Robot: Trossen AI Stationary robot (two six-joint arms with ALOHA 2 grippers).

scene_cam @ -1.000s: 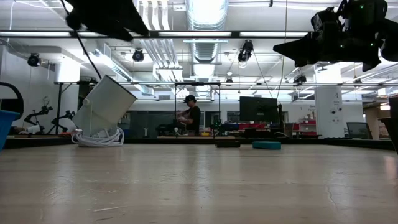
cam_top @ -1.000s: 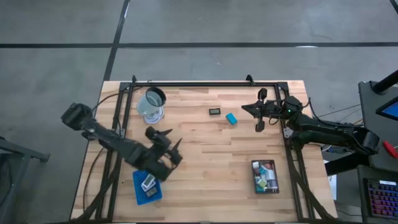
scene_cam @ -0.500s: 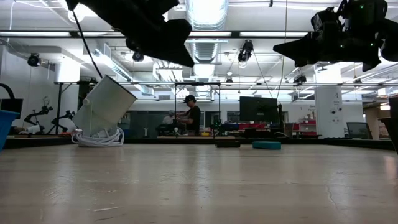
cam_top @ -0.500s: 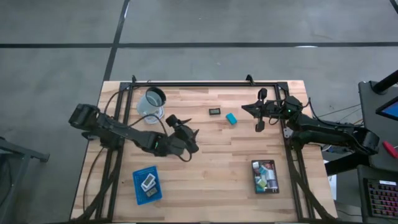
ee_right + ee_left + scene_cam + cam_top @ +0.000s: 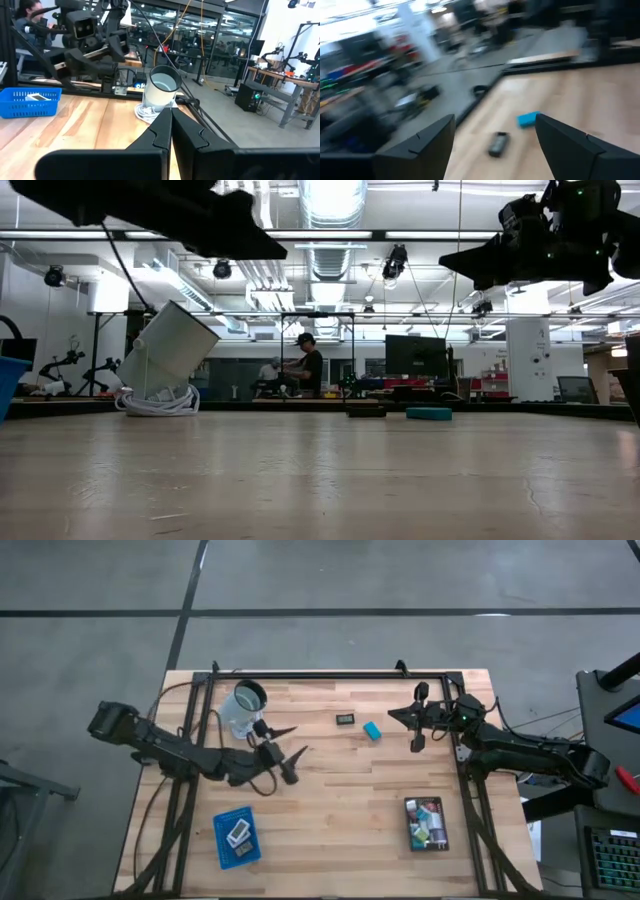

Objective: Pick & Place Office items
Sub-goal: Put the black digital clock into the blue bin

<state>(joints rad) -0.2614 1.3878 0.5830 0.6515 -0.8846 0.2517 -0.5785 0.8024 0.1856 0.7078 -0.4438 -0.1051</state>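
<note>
Two office items lie loose on the far half of the table: a flat dark rectangle [image 5: 345,719] and, to its right, a teal block [image 5: 372,730]. Both also show in the left wrist view, the teal block [image 5: 527,119] and the dark rectangle [image 5: 497,143]. My left gripper [image 5: 290,740] hovers open and empty above the table's middle, left of these two and pointing toward them. My right gripper [image 5: 393,712] is shut and empty, held high near the far right, just right of the teal block.
A blue tray [image 5: 237,837] near the left front holds a white and a dark piece. A black tray [image 5: 427,823] at the right front holds several coloured pieces. A white cup [image 5: 243,710] leans tilted on a coiled white cable at far left. A black frame borders the table.
My left gripper has left the spot above the blue tray and swung toward the far right, to the table's middle, then drawn back slightly and farther toward the far edge, staying open. The right arm has kept still.
</note>
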